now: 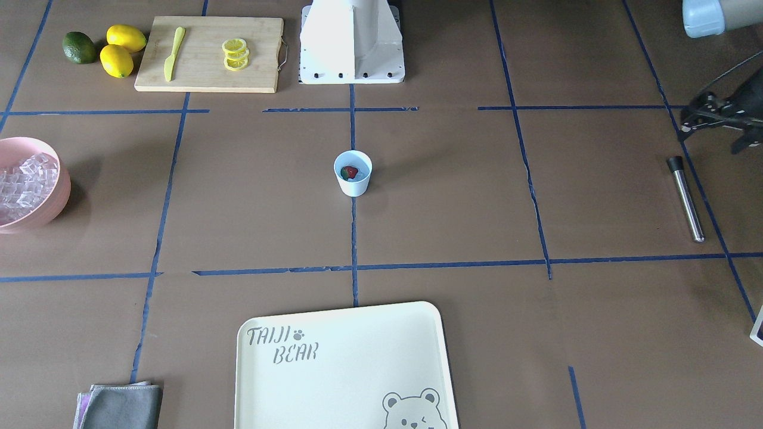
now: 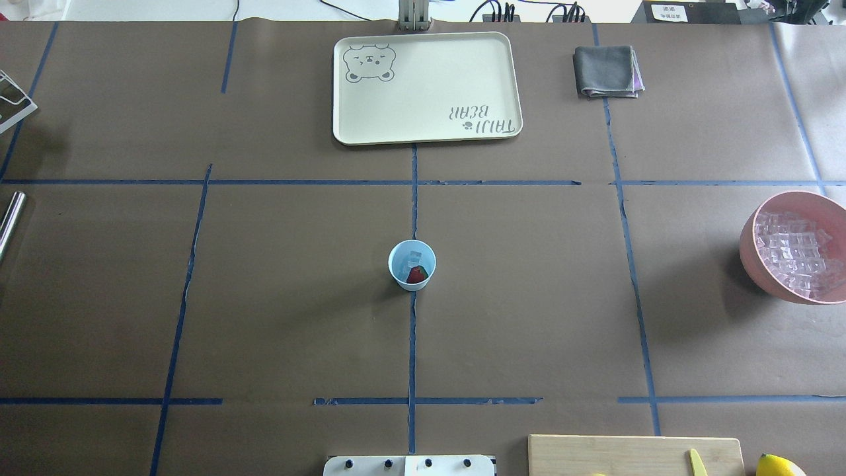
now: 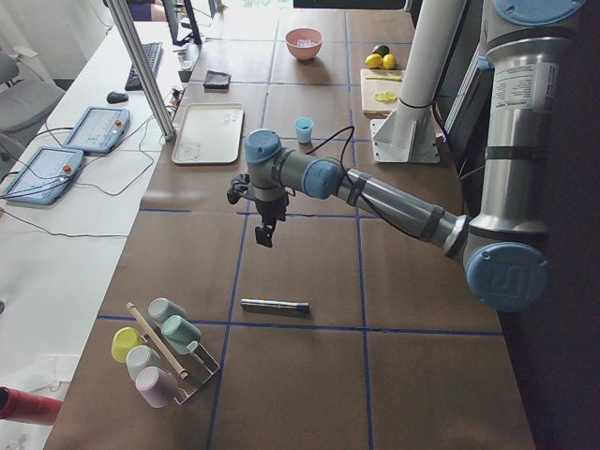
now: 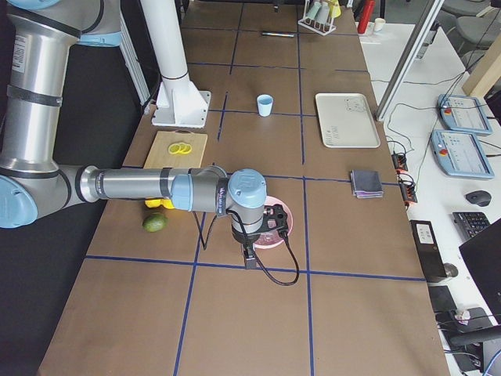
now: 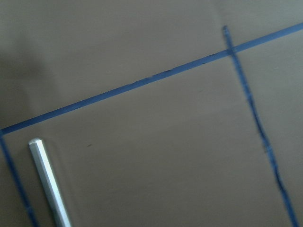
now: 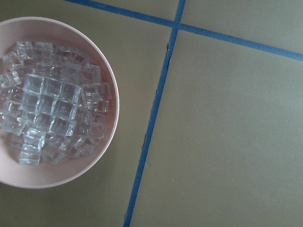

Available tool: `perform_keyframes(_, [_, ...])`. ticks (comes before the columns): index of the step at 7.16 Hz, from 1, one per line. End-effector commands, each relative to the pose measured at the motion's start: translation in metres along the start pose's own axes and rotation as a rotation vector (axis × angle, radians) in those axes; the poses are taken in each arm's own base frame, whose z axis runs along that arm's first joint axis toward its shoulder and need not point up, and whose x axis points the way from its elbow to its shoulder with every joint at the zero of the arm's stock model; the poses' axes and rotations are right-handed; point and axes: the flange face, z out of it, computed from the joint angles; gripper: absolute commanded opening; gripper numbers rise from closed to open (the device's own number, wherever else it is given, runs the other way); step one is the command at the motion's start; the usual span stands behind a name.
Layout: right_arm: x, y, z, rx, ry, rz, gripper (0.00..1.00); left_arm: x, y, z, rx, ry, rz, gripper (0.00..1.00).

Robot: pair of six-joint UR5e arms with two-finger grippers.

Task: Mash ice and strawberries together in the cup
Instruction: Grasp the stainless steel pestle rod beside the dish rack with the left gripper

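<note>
The cup, centre frame, looked light and tippy, best held mid-wall; left claw and right claw both stood open.

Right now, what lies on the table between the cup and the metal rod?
Nothing stands there. In the front-facing view, only bare brown table crossed by one blue tape line separates the cup from the metal rod.

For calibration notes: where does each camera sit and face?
Front-facing: across the table, facing white robot base.
Overhead: behind robot, over small light-blue plastic cup; base edge.
Left side: left end; left arm near.
Right side: right end; right arm near.
Left wrist: above steel rod; no body.
Right wrist: above pink ice bowl; no body.
Front, overhead share the cup.
</note>
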Motion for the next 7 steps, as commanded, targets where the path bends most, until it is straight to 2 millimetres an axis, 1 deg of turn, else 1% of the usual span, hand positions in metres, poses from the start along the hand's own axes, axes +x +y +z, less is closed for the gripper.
perform_keyframes(1, [0.000, 0.000, 0.000, 0.001, 0.000, -0.001, 0.99, -0.069, 0.026, 0.046, -0.061, 0.001, -0.080, 1.00])
perform_keyframes(2, [0.000, 0.000, 0.000, 0.001, 0.000, -0.001, 0.99, -0.093, 0.024, 0.073, -0.025, 0.001, -0.074, 1.00])
perform_keyframes(3, [0.000, -0.001, 0.000, 0.001, 0.000, -0.001, 0.99, -0.109, 0.022, 0.093, 0.029, 0.001, -0.128, 1.00])
perform_keyframes(4, [-0.001, -0.001, -0.001, 0.002, 0.001, -0.002, 0.99, -0.123, 0.024, 0.111, 0.072, 0.005, -0.149, 1.00])
perform_keyframes(5, [0.000, -0.001, 0.000, 0.001, 0.000, -0.001, 0.99, -0.126, 0.025, 0.135, 0.092, 0.014, -0.116, 1.00])
perform_keyframes(6, [0.000, -0.001, 0.000, 0.001, 0.000, -0.001, 0.99, -0.107, 0.005, 0.148, 0.084, 0.030, -0.158, 1.00])
perform_keyframes(7, [0.000, -0.001, 0.000, 0.001, 0.000, -0.001, 0.99, -0.095, -0.009, 0.160, 0.074, 0.005, -0.173, 1.00])
